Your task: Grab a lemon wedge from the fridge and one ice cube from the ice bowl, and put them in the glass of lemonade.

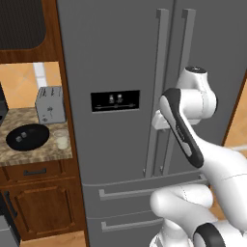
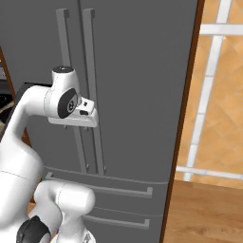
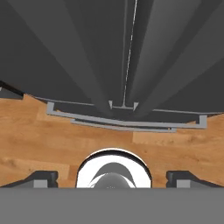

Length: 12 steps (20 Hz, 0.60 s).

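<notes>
Left base view: arm (image 1: 185, 126) hides fridge (image 1: 116, 58) handles, perhaps.

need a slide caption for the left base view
Robot arm's open gripper at the closed fridge door handles, with black ice bowl, glass of lemonade and toaster on the counter left.

One fridge (image 1: 120, 72) with two door handles (image 1: 161, 72) and two drawers (image 1: 125, 193); one toaster (image 1: 50, 104), one black bowl (image 1: 27, 136), one glass (image 1: 61, 139).
</notes>
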Tool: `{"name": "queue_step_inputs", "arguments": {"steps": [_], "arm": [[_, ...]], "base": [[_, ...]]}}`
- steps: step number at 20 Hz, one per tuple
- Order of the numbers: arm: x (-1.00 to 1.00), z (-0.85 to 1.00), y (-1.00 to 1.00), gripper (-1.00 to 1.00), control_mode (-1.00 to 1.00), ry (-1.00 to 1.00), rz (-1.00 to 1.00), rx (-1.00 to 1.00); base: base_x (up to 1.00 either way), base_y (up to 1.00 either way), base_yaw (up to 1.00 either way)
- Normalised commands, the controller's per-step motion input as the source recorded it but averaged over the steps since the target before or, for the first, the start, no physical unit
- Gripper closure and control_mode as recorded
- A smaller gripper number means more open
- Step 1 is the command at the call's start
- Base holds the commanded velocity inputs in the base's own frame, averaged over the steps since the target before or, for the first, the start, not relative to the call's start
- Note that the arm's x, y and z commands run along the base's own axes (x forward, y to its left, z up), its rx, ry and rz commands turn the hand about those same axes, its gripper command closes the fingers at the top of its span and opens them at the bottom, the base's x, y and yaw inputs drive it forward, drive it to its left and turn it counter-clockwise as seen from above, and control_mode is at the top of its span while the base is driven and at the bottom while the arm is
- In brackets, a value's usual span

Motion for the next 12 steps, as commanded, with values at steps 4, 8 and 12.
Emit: {"name": "queue_step_inputs", "arguments": {"steps": [4,8,12], "arm": [[-0.02,-0.04,0.00,-1.00,-1.00,0.00,0.00,0.00],[-0.16,-0.20,0.00,-1.00,-1.00,0.00,0.00,0.00],[-0.27,-0.35,0.00,-1.00,-1.00,-0.06,0.00,0.00]], "base": [[0.00,0.00,0.00],[0.00,0.00,0.00],[0.00,0.00,0.00]]}}
